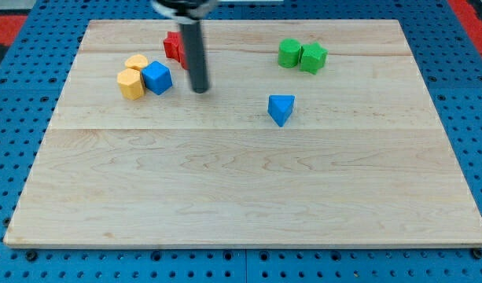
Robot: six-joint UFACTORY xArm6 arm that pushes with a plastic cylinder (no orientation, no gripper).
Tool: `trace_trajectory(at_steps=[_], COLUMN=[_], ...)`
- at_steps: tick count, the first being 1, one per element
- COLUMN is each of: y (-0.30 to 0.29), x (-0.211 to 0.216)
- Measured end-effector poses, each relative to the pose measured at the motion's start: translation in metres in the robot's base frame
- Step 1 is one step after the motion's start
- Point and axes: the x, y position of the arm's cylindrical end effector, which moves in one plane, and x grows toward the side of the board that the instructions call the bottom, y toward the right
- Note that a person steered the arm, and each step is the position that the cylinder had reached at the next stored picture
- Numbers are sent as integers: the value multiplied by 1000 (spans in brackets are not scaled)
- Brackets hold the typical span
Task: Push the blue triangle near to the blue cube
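The blue triangle (281,108) lies on the wooden board, right of centre in the upper half. The blue cube (156,77) sits at the upper left, touching two yellow blocks (131,82) on its left. My tip (200,90) rests on the board just right of the blue cube, with a small gap between them. The tip is well to the left of the blue triangle. The rod rises toward the view's top and partly hides a red block (174,45) behind it.
Two green blocks (301,56) sit side by side at the upper right, above the blue triangle. The wooden board (241,196) lies on a blue perforated surface. Its top edge runs close behind the red block.
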Motion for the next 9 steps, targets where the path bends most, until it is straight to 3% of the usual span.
trace_trajectory(at_steps=[3, 5, 6, 7, 9], y=[171, 81, 112, 82, -11], x=[24, 36, 46, 58, 74])
